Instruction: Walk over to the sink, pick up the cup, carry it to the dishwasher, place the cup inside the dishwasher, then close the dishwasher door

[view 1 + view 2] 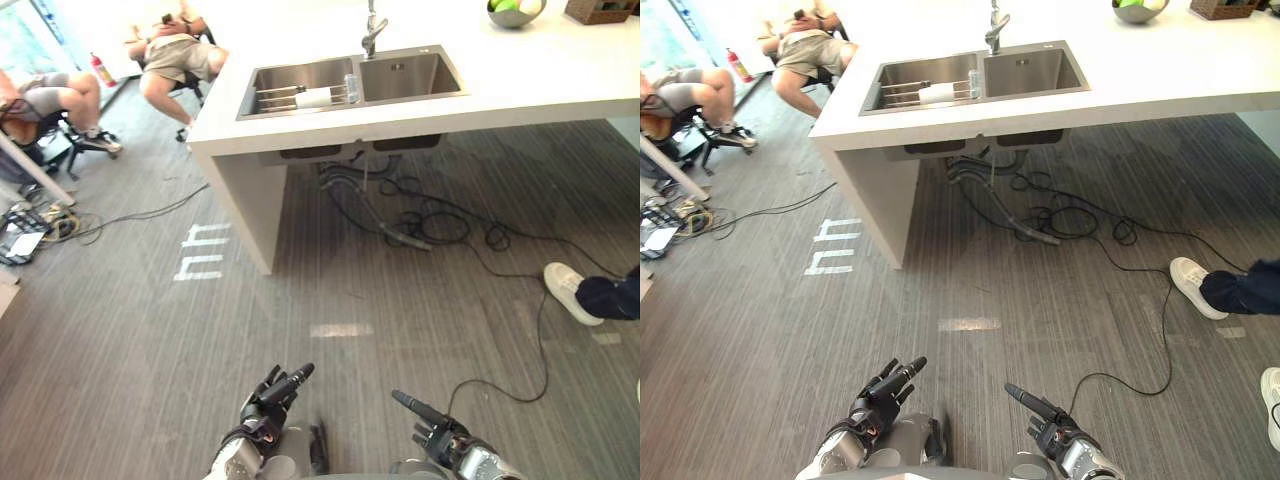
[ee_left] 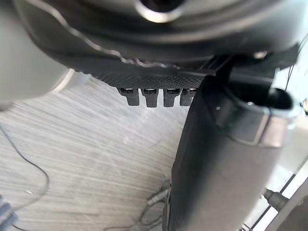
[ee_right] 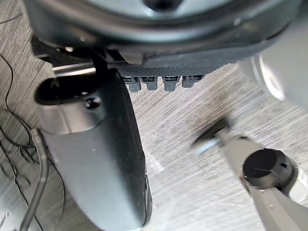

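Left hand: low at the near edge, fingers straight and loose, nothing in it!
Right hand: low beside it, fingers stretched forward, empty too.
Cup: white, lying on its side on the wire rack in the left basin of the sink.
Cup to hands: well apart, far ahead across open floor.
End panel of the rack: clear, upright, just beside the cup.
Sink: set in a white counter, tap behind.
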### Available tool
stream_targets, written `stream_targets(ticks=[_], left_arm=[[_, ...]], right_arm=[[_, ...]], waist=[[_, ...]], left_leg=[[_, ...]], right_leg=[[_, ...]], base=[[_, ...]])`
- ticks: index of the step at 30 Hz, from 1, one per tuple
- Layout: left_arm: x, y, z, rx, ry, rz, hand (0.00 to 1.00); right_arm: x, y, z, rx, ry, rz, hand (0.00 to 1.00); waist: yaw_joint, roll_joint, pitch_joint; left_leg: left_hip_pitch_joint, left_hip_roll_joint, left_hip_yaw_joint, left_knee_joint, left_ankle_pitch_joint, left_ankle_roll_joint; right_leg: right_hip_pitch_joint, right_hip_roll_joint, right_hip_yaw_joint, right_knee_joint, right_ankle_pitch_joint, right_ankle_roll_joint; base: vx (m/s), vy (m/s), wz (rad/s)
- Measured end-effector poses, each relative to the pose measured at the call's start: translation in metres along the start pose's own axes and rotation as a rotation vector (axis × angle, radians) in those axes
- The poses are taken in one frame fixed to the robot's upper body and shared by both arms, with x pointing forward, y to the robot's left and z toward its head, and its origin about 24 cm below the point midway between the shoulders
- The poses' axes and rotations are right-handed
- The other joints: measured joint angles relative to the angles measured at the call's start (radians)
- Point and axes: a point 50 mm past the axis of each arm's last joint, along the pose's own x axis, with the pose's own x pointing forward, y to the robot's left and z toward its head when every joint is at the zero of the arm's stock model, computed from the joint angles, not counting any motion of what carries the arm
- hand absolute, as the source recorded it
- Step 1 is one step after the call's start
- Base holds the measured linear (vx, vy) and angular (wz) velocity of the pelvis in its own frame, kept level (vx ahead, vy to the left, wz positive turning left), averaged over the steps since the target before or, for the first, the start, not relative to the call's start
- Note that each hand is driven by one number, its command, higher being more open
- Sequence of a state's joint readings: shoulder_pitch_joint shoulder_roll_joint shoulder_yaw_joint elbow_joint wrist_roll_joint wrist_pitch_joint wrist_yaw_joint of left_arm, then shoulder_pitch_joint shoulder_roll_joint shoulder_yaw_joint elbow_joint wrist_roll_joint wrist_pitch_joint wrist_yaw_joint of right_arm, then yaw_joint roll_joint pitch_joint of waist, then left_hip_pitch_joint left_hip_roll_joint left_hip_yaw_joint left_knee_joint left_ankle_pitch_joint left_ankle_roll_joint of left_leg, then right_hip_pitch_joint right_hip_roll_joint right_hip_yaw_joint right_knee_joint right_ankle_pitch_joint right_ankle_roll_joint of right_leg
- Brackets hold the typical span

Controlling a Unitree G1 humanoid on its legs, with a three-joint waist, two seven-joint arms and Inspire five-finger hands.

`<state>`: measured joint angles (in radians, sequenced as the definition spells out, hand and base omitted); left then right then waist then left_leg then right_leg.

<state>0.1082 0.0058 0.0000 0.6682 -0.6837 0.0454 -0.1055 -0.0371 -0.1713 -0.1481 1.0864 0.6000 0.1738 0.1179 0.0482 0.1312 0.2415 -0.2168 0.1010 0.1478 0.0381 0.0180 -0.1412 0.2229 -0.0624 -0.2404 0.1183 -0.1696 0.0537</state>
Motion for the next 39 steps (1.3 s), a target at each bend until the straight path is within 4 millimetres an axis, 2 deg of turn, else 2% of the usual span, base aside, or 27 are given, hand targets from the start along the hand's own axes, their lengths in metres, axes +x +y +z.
stream_targets(ticks=[1,2,3,4,7,8,9,10,11,12,13,14,15,16,17,18,19,20,21,22,23,24,25,27,28,34,39], left_arm=[[0.002,-0.001,0.007,0.007,-0.017,-0.004,1.0],[0.003,-0.002,0.012,0.016,-0.027,-0.009,1.0],[0.004,-0.005,0.02,0.027,-0.051,-0.024,1.0],[0.005,-0.008,0.025,0.035,-0.065,-0.036,1.0],[0.004,-0.012,0.036,0.036,-0.114,-0.049,1.0],[0.002,-0.012,0.035,0.028,-0.123,-0.038,1.0],[0.001,-0.012,0.035,0.027,-0.123,-0.035,1.0],[0.001,-0.012,0.036,0.031,-0.128,-0.037,1.0],[0.001,-0.011,0.041,0.047,-0.137,-0.028,1.0],[-0.003,-0.006,0.039,0.064,-0.137,-0.006,1.0],[-0.005,-0.004,0.036,0.064,-0.133,0.004,1.0],[-0.011,0.0,0.034,0.056,-0.147,0.023,1.0],[-0.013,0.0,0.04,0.053,-0.185,0.033,1.0],[-0.013,0.0,0.044,0.053,-0.205,0.039,1.0],[-0.014,-0.003,0.053,0.059,-0.252,0.037,1.0],[-0.014,-0.009,0.061,0.063,-0.301,0.013,1.0],[-0.015,-0.013,0.066,0.062,-0.332,-0.003,1.0],[-0.018,-0.017,0.077,0.061,-0.394,-0.035,1.0],[-0.021,-0.019,0.084,0.069,-0.427,-0.049,1.0],[-0.028,-0.025,0.098,0.077,-0.495,-0.081,1.0],[-0.039,-0.032,0.116,0.079,-0.588,-0.114,1.0],[-0.043,-0.036,0.122,0.069,-0.631,-0.132,1.0],[-0.054,-0.046,0.133,0.062,-0.706,-0.177,1.0],[-0.068,-0.062,0.147,0.073,-0.792,-0.257,1.0],[-0.08,-0.071,0.16,0.152,-0.79,-0.321,1.0],[-0.08,-0.073,0.158,0.153,-0.783,-0.323,1.0],[-0.067,-0.094,0.153,0.214,-0.74,-0.352,1.0]], right_arm=[[-0.002,-0.005,-0.003,0.012,0.003,-0.016,1.0],[-0.002,-0.007,-0.005,0.019,0.009,-0.019,1.0],[-0.003,-0.009,-0.006,0.035,0.006,-0.021,1.0],[-0.003,-0.009,-0.006,0.038,0.002,-0.02,1.0],[-0.003,-0.01,-0.009,0.045,0.011,-0.022,1.0],[-0.004,-0.012,-0.011,0.067,0.014,-0.027,1.0],[-0.004,-0.013,-0.011,0.101,0.003,-0.031,1.0],[-0.004,-0.012,-0.007,0.117,-0.014,-0.025,1.0],[-0.004,-0.01,-0.005,0.14,-0.036,-0.011,1.0],[-0.004,-0.009,-0.008,0.154,-0.034,-0.009,1.0],[-0.005,-0.012,-0.01,0.162,-0.036,-0.016,1.0],[-0.006,-0.014,-0.006,0.167,-0.074,-0.015,1.0],[-0.006,-0.011,-0.002,0.191,-0.12,0.004,1.0],[-0.006,-0.011,0.0,0.206,-0.14,0.009,1.0],[-0.007,-0.012,0.003,0.232,-0.17,0.008,1.0],[-0.008,-0.017,0.004,0.257,-0.182,-0.003,1.0],[-0.009,-0.019,0.002,0.255,-0.181,-0.01,1.0],[-0.01,-0.024,-0.009,0.256,-0.151,-0.03,1.0],[-0.012,-0.028,-0.018,0.27,-0.126,-0.046,1.0],[-0.015,-0.035,-0.041,0.29,-0.058,-0.083,1.0],[-0.019,-0.039,-0.065,0.322,0.028,-0.104,1.0],[-0.021,-0.042,-0.069,0.335,0.036,-0.117,1.0],[-0.023,-0.049,-0.067,0.353,0.036,-0.117,1.0],[-0.025,-0.058,-0.066,0.402,0.048,-0.132,1.0],[-0.031,-0.066,-0.076,0.401,0.103,-0.116,1.0],[-0.031,-0.066,-0.077,0.401,0.103,-0.116,1.0],[-0.03,-0.064,-0.076,0.392,0.072,-0.096,1.0]], waist=[[0.006,-0.004,0.019],[0.007,-0.019,0.021],[0.016,-0.04,0.023],[0.018,-0.043,0.024],[0.028,-0.049,0.023],[0.037,-0.057,0.009],[0.046,-0.061,-0.015],[0.043,-0.076,-0.013],[0.037,-0.123,-0.012],[0.036,-0.155,-0.02],[0.032,-0.158,-0.026],[0.02,-0.139,-0.038],[0.017,-0.143,-0.035],[0.016,-0.142,-0.035],[0.008,-0.134,-0.032],[0.001,-0.111,-0.027],[-0.004,-0.111,-0.03],[-0.013,-0.11,-0.027],[-0.01,-0.121,-0.03],[-0.003,-0.15,-0.044],[0.013,-0.179,-0.066],[0.022,-0.168,-0.072],[0.02,-0.123,-0.081],[0.021,-0.082,-0.095],[-0.009,-0.08,-0.114],[-0.014,-0.08,-0.114],[-0.052,-0.08,-0.114]], left_leg=[[0.011,0.007,0.007,0.052,0.098,0.059],[0.012,-0.007,0.01,0.071,0.104,0.069],[0.012,-0.031,0.02,0.098,0.105,0.08],[0.01,-0.04,0.024,0.112,0.1,0.089],[0.01,-0.086,0.033,0.196,0.047,0.164],[0.022,-0.114,0.051,0.18,0.032,0.185],[0.041,-0.144,0.058,0.137,0.029,0.194],[0.046,-0.164,0.062,0.133,0.025,0.207],[0.071,-0.215,0.059,0.132,0.016,0.227],[0.124,-0.253,0.048,0.088,0.011,0.233],[0.155,-0.259,0.037,0.059,0.011,0.233],[0.201,-0.256,0.005,0.017,0.008,0.24],[0.22,-0.249,-0.011,0.011,0.001,0.253],[0.231,-0.244,-0.022,0.008,-0.002,0.256],[0.25,-0.227,-0.052,0.005,-0.012,0.248],[0.265,-0.199,-0.084,0.011,-0.027,0.232],[0.27,-0.184,-0.101,0.02,-0.033,0.233],[0.278,-0.176,-0.138,0.045,-0.056,0.213],[0.292,-0.179,-0.156,0.049,-0.067,0.206],[0.319,-0.189,-0.19,0.06,-0.096,0.19],[0.332,-0.2,-0.209,0.083,-0.134,0.172],[0.331,-0.186,-0.209,0.102,-0.157,0.159],[0.313,-0.147,-0.208,0.134,-0.19,0.137],[0.308,-0.101,-0.209,0.131,-0.206,0.127],[0.352,-0.06,-0.194,0.065,-0.202,0.121],[0.364,-0.06,-0.18,0.061,-0.202,0.121],[0.392,-0.058,-0.162,0.044,-0.2,0.122]], right_leg=[[0.061,-0.001,-0.001,0.008,-0.047,0.018],[0.074,-0.016,-0.008,0.011,-0.056,0.01],[0.09,-0.042,-0.016,0.023,-0.061,0.002],[0.093,-0.052,-0.016,0.03,-0.06,0.001],[0.097,-0.112,0.01,0.109,-0.058,0.005],[0.059,-0.139,0.023,0.192,-0.063,0.014],[-0.034,-0.194,0.047,0.389,-0.075,0.06],[-0.094,-0.222,0.071,0.524,-0.059,0.092],[-0.174,-0.278,0.122,0.697,0.01,0.171],[-0.208,-0.311,0.146,0.796,0.119,0.169],[-0.22,-0.317,0.143,0.825,0.192,0.147],[-0.262,-0.324,0.118,0.9,0.239,0.099],[-0.336,-0.331,0.076,0.98,0.111,0.021],[-0.368,-0.33,0.049,0.99,0.048,-0.011],[-0.417,-0.308,-0.003,0.941,-0.044,-0.028],[-0.449,-0.242,-0.013,0.772,-0.087,-0.01],[-0.452,-0.206,0.001,0.65,-0.089,0.005],[-0.444,-0.163,0.04,0.431,-0.055,0.035],[-0.441,-0.162,0.05,0.355,-0.009,0.036],[-0.43,-0.17,0.055,0.258,0.133,0.034],[-0.422,-0.178,0.044,0.222,0.208,0.019],[-0.409,-0.17,0.039,0.215,0.186,0.019],[-0.392,-0.13,0.021,0.183,0.182,0.01],[-0.372,-0.077,0.003,0.124,0.191,-0.006],[-0.21,0.003,-0.017,-0.203,0.339,-0.016],[-0.21,0.006,-0.003,-0.202,0.339,-0.015],[-0.211,0.005,0.012,-0.165,0.322,-0.015]], base=[[0.31,0.202,0.07],[0.45,0.262,0.19],[0.37,0.194,0.2],[0.43,0.204,0.26],[0.32,0.139,0.12],[0.29,0.127,-0.05],[0.29,0.12,0.01],[0.28,0.092,0.27],[0.3,0.066,0.42],[0.33,0.055,0.41],[0.41,0.047,0.26],[0.39,0.053,0.13],[0.37,0.048,0.13],[0.34,0.003,0.27],[0.38,-0.068,0.55],[0.31,-0.072,0.69],[0.36,-0.139,0.98],[0.25,-0.136,0.88],[0.4,-0.257,1.04],[0.39,-0.329,0.75],[0.41,-0.357,0.53],[0.36,-0.331,0.17],[0.29,-0.252,-0.07],[0.22,-0.17,-0.05],[0.06,-0.041,-0.02],[0.0,0.001,-0.06],[-0.01,0.013,-0.1]])
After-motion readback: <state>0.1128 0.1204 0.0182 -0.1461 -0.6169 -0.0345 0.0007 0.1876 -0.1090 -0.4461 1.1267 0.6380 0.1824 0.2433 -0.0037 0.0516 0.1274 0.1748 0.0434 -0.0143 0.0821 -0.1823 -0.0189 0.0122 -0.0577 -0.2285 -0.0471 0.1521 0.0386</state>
